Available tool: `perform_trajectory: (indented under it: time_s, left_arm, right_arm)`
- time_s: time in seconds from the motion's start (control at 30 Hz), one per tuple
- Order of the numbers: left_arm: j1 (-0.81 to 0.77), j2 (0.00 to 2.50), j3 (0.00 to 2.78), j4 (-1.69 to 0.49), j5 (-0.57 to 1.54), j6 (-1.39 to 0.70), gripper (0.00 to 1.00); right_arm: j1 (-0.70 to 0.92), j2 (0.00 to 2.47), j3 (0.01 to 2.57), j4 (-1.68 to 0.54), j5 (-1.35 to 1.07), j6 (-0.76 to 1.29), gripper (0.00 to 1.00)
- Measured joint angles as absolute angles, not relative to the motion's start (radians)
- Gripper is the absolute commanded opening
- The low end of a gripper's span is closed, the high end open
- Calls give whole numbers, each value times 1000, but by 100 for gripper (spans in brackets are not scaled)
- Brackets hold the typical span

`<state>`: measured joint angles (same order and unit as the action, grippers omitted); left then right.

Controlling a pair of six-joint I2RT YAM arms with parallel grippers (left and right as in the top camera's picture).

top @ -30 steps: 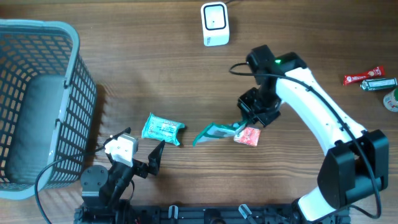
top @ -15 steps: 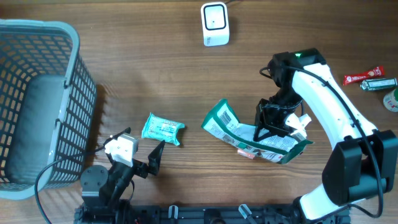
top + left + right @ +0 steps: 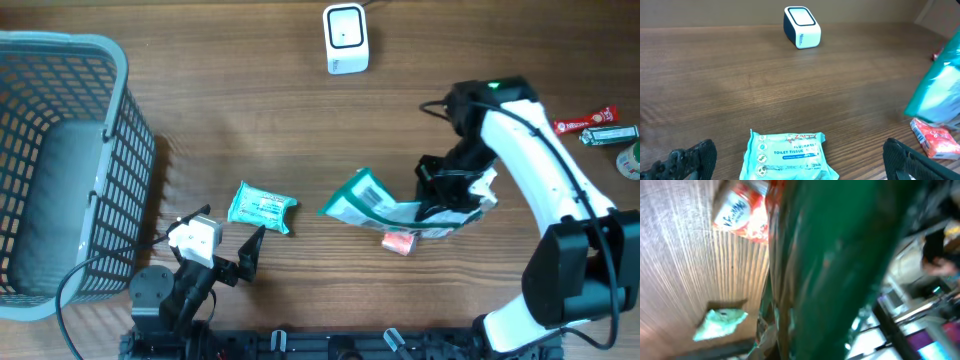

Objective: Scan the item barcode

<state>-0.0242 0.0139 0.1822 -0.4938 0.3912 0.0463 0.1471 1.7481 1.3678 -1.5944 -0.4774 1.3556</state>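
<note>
the right gripper [image 3: 452, 203] is clenched on the middle of a green and white foil pouch [image 3: 385, 207], the item for scanning. the pouch stretches to both sides of the jaws, right of centre on the brown wooden table [image 3: 250, 120]. it is tilted, and a white panel with dark bars shows near its left end. from the overhead view it seems to be held off the wood, though i cannot tell whether its lower edge touches. in the right wrist view the pouch is a blurred green mass filling most of the frame, so the fingers themselves cannot be made out there.

a small red sachet [image 3: 399, 243] lies flat on the table just below the pouch's middle. the white box-shaped barcode scanner [image 3: 346, 38] stands at the far edge of the table, well apart from the pouch and to its upper left.

the left gripper [image 3: 799, 146] sits low at the near edge with its jaws spread wide and nothing between them. a teal flat pack of toilet tissue wipes [image 3: 786, 156] lies on the table just in front of it. a blue-grey plastic lattice basket [image 3: 118, 60] stands at the left side of the table. at the far right edge lie a red wrapped snack bar [image 3: 580, 124] and a silver-green wrapped one [image 3: 610, 134], side by side.
</note>
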Motion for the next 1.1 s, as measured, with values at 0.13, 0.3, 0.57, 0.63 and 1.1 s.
perform_trajectory:
  time_s: [0.13, 0.3, 0.57, 0.63, 1.1]
  left_arm:
    - [-24, 14, 182, -494, 391, 46, 100]
    - [-24, 14, 182, -494, 391, 46, 100]
    - [-24, 14, 182, -494, 391, 46, 100]
    - [-24, 14, 183, -494, 391, 46, 100]
    - [-24, 14, 182, -493, 391, 46, 100]
  right_arm:
    - [84, 1748, 1368, -1598, -461, 1144, 4]
    - [75, 1748, 1438, -1571, -425, 967, 4]
    - [75, 1713, 1626, -1390, -89, 1256, 4]
    - [75, 1709, 1626, -1365, 15, 1391, 4]
    - [101, 1873, 1621, -397, 117, 1112, 4]
